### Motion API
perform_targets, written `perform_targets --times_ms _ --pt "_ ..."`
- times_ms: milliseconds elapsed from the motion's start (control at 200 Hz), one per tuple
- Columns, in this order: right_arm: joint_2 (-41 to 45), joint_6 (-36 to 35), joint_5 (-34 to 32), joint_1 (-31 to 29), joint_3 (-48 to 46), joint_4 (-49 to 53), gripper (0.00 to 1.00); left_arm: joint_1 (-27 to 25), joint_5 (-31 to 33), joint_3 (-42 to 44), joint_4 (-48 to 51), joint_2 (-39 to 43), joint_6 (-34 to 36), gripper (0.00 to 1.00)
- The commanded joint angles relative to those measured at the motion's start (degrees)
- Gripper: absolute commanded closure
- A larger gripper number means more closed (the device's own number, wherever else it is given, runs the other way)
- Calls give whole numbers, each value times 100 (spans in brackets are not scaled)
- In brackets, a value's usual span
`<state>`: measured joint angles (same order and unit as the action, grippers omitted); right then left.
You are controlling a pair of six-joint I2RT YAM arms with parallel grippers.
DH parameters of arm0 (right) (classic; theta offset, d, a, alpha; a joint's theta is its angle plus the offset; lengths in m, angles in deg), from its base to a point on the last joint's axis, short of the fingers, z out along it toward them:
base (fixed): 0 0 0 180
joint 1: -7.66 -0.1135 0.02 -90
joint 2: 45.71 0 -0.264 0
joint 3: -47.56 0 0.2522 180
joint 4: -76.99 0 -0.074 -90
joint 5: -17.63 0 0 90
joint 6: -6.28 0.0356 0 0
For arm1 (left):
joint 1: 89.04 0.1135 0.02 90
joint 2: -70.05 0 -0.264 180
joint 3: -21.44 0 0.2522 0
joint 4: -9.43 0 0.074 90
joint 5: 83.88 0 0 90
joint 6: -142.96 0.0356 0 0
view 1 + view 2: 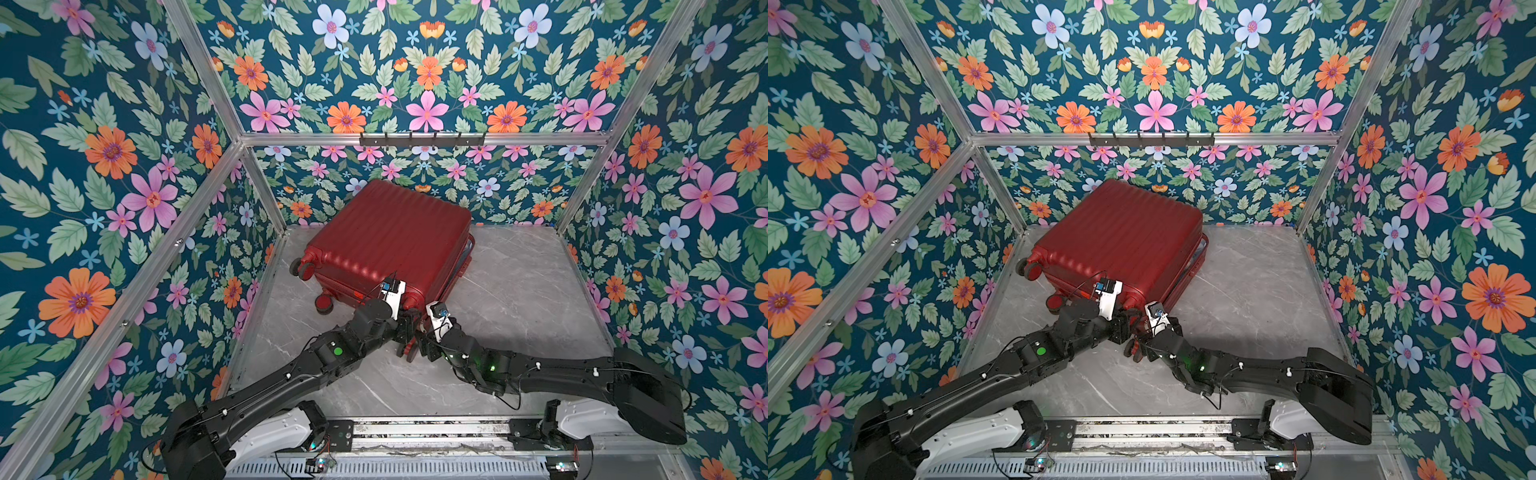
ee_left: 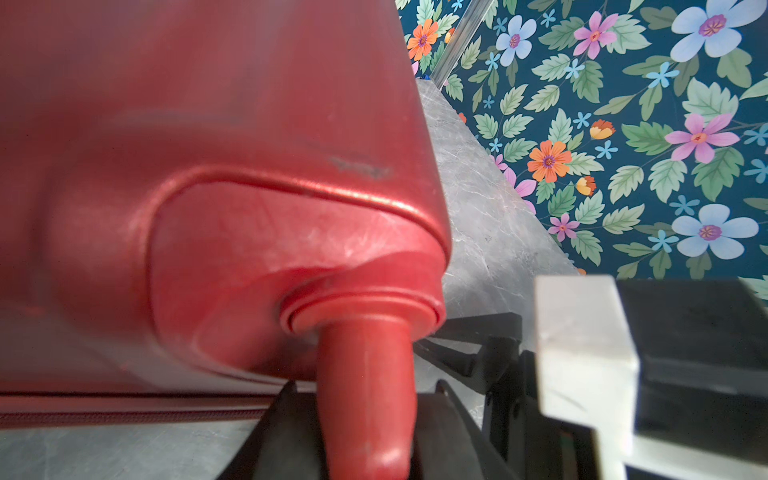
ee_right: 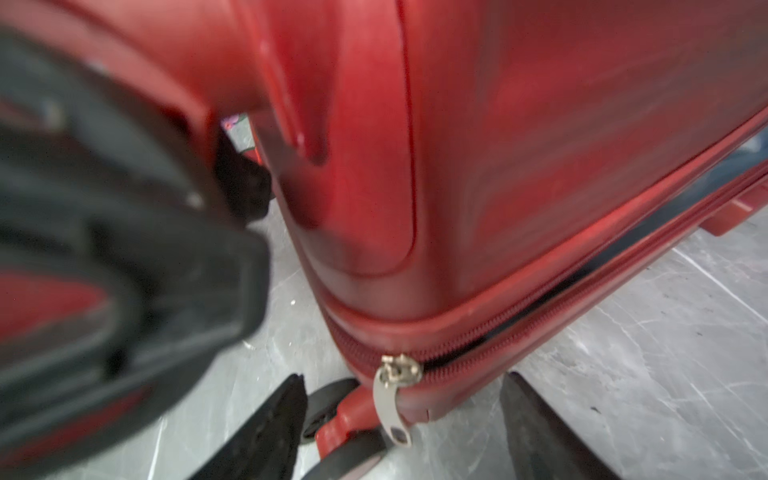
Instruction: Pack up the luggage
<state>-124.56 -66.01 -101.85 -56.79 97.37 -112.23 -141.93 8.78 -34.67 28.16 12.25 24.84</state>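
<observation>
My suitcase [image 1: 386, 241] lies flat on the desk [image 1: 519, 291], near the back edge and closer to the left side. Its lid is down, so I cannot see what is inside. The zip is only part done: past the zip tab [image 3: 390, 407] at the near corner, a dark gap is open along the side. I think zipping that up is the job left. My left hand [image 2: 363, 401] is pinching a red wheel leg [image 2: 365, 353]. My right hand [image 3: 403, 378] is spread, one finger on each side of the tab, not touching it.
</observation>
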Motion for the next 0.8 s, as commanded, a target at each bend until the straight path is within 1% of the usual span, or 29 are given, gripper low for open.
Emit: perform_targets --times_ms 0,130,245,300,350,495,795 --pt "-95 86 -414 -6 33 -351 34 24 7 14 -910 84 87 100" --pt "-223 162 -545 1 86 -329 45 24 -2 22 -919 97 70 100" --pt "-284 190 -636 9 78 -352 51 24 -2 34 -919 107 70 100" --pt "-304 189 -641 2 78 -365 54 24 -9 33 -910 115 70 100" --pt "-315 192 -643 19 64 -394 59 24 -6 33 -910 117 70 100" --pt "-215 266 -566 89 -41 -435 69 24 7 33 -884 127 70 100" --pt "81 339 -128 326 -331 -522 81 24 24 34 -875 138 53 100"
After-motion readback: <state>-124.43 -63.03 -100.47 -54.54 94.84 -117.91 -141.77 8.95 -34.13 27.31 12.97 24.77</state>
